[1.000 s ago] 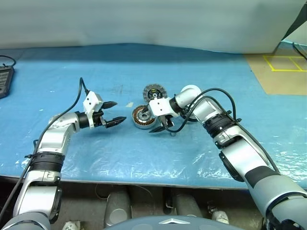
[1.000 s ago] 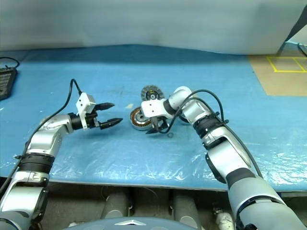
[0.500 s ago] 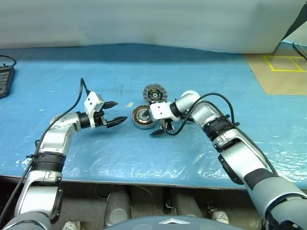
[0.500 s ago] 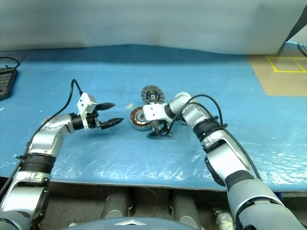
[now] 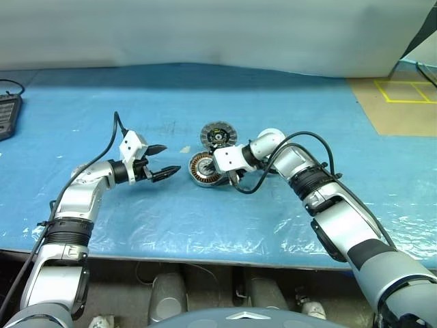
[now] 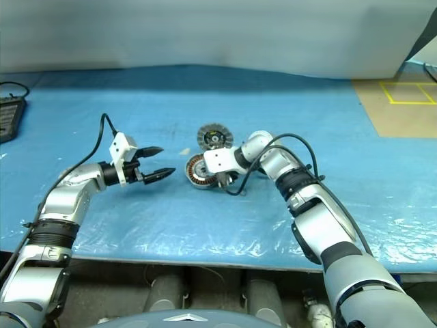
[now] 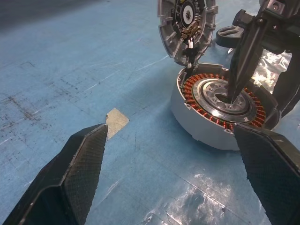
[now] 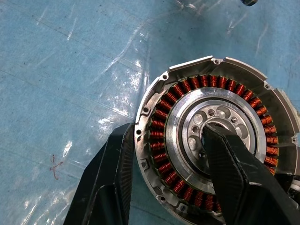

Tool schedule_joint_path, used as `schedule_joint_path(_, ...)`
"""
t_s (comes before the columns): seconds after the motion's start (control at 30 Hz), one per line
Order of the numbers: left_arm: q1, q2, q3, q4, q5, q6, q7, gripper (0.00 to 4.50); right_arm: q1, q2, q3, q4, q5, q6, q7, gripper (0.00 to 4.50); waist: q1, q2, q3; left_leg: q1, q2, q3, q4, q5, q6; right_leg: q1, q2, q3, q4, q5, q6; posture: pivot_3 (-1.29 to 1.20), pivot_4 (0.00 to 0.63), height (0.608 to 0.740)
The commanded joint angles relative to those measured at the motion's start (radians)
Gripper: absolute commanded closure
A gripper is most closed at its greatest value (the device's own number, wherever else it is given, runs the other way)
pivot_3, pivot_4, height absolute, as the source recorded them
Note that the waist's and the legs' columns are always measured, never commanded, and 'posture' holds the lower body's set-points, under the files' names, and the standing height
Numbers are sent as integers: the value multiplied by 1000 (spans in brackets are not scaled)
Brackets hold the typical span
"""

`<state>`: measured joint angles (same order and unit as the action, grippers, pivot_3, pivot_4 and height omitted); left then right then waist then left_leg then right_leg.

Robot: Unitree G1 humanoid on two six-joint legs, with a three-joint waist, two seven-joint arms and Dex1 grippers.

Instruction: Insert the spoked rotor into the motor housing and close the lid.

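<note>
right tool (image 8: 164, 187) is down on the motor housing (image 7: 220, 110), straddling its wall: one finger (image 8: 236, 173) pokes into the pale centre hole, the other finger (image 8: 110, 180) sits outside against the rim, so the copper windings sit between them. looks like it's pinching the housing wall, though i can't tell how tight. the housing sits on the blue worktop (image 5: 205, 89) near the middle.

just behind it, touching the rim, the lid (image 5: 218, 133) is propped up tilted, ribbed face with the dark centre showing. the spoked rotor (image 7: 229, 35) is a dark ring lying flat past the housing, mostly hidden behind the right tool in the left wrist view.

left tool (image 5: 162, 160) hangs above the worktop off to the robot's left of the housing, fingers wide apart, nothing in them, pointed toward the parts. a small pale tape scrap (image 7: 116, 123) sits on the worktop between it and the housing. dark device (image 5: 5, 113) at the far left edge.
</note>
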<state>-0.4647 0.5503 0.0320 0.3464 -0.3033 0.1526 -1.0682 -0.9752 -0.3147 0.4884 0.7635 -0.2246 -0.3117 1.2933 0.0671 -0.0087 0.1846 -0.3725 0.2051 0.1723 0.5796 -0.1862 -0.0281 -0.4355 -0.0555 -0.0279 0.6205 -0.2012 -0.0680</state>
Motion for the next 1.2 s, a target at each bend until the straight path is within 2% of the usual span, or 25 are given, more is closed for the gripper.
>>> schedule_joint_path(0.03, -8, 11, 13, -21, -4, -9, -1, 0, 13, -19, 21, -14, -31, -11, 6, 2551, 0, 0, 0, 0, 0, 0, 0, 0, 0, 0, 0, 0, 0, 0, 0, 0, 150, 740)
schedule_joint_path(0.4, -1, 20, 23, -11, -2, -14, 9, 0, 54, -79, 71, -185, -45, -69, 64, 2596, 0, 0, 0, 0, 0, 0, -1, 0, 0, 0, 0, 0, -1, 0, 0, 0, 150, 740)
schedule_joint_path(0.63, 11, 20, 27, -21, -5, -12, 17, 0, 83, -78, 84, -298, -22, -25, 101, 2596, -1, 0, 0, -1, 0, 0, -2, 0, 0, -1, 0, 0, -2, 0, 0, 0, 150, 740)
schedule_joint_path(1.17, 44, 35, 31, -54, -17, 2, 30, 0, 140, -62, 104, -377, -23, 68, 113, 2596, -2, 0, 0, 0, 0, 1, -2, 0, 0, 0, 0, 0, -2, 0, 0, 0, 150, 740)
schedule_joint_path(1.2, 43, 34, 30, -54, -16, 2, 31, 0, 138, -63, 101, -375, -26, 68, 108, 2292, -2, 0, 0, 0, 0, 1, -2, 0, 0, 0, 0, 1, -2, 0, 0, 0, 150, 740)
